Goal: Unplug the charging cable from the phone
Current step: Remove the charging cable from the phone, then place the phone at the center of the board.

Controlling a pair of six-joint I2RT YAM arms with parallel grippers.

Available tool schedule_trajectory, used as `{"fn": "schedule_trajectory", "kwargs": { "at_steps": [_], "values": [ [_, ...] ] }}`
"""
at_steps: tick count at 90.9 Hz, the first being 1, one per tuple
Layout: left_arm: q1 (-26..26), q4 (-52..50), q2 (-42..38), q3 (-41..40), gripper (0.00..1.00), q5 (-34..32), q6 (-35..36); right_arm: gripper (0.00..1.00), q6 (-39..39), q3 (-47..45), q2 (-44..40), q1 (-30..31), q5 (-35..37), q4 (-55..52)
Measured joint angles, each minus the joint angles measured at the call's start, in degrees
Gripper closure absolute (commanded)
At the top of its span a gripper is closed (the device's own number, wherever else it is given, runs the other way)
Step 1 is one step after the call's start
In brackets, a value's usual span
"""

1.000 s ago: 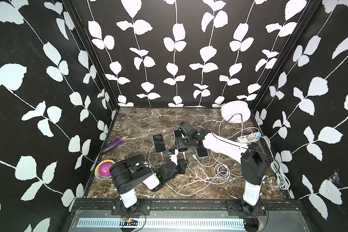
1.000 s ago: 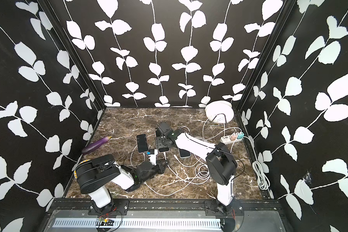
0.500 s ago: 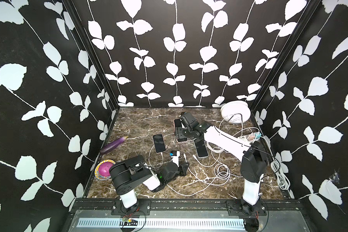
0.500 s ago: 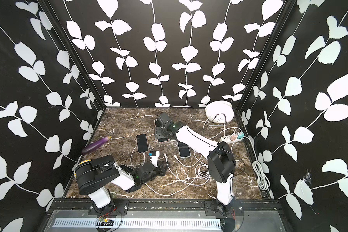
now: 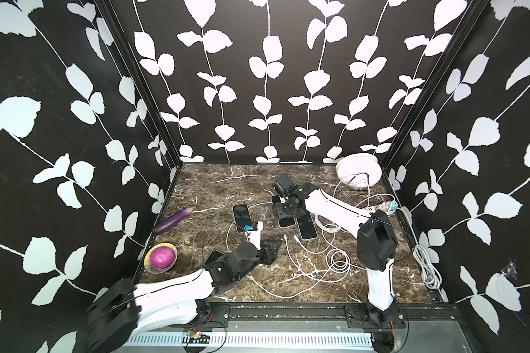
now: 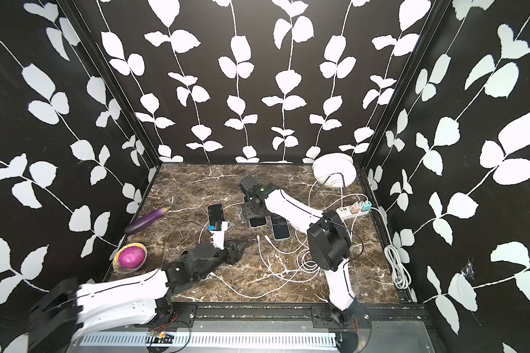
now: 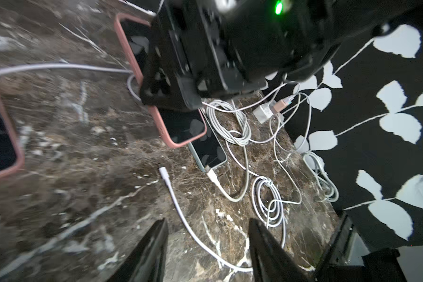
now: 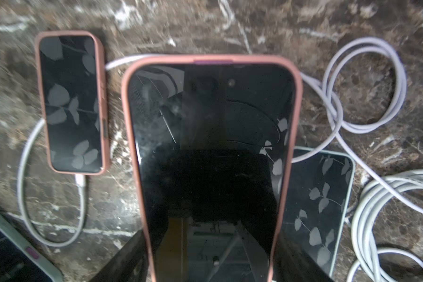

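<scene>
1. Left wrist view: the left gripper (image 7: pixel 206 221) hangs with jaws parted and empty over the tabletop (image 7: pixel 83 158). It has let go of the white charging cable (image 7: pixel 178 207), whose bare plug now lies loose, clear of every phone.
2. The right gripper (image 8: pixel 208 244) clasps the pink-cased phone (image 8: pixel 210 146) by its sides, raised and tilted above the marble. A second ago the left jaws were clenched, so the unplugging looks done.
3. Nearby, a second pink-cased phone (image 8: pixel 71 102) and a pale-green-cased phone (image 7: pixel 208 149) are plugged in. Coiled cables (image 7: pixel 269 202) crowd the right arm's side, a likely snag at set-down.
</scene>
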Motion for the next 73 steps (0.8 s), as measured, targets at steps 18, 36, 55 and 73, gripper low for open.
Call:
{"fn": "schedule_trajectory", "kwargs": {
  "at_steps": [18, 36, 55, 73],
  "values": [
    [1.3, -26.9, -8.6, 9.0, 0.47, -10.1, 0.2, 1.0, -2.4, 1.4, 3.5, 0.0, -0.6, -3.1],
    [4.3, -38.5, -5.5, 12.8, 0.48, -11.4, -0.6, 1.0, -1.6, 6.5, 8.9, 1.5, -1.7, -5.1],
    [5.2, -43.1, -4.5, 15.1, 0.48, -10.9, -0.7, 1.0, 3.6, 10.9, 13.1, 3.6, -2.0, -5.4],
    [6.3, -44.7, -3.6, 16.3, 0.47, -9.9, -1.1, 1.0, 7.9, 12.0, 14.8, 3.9, -0.7, -6.8]
  ]
}}
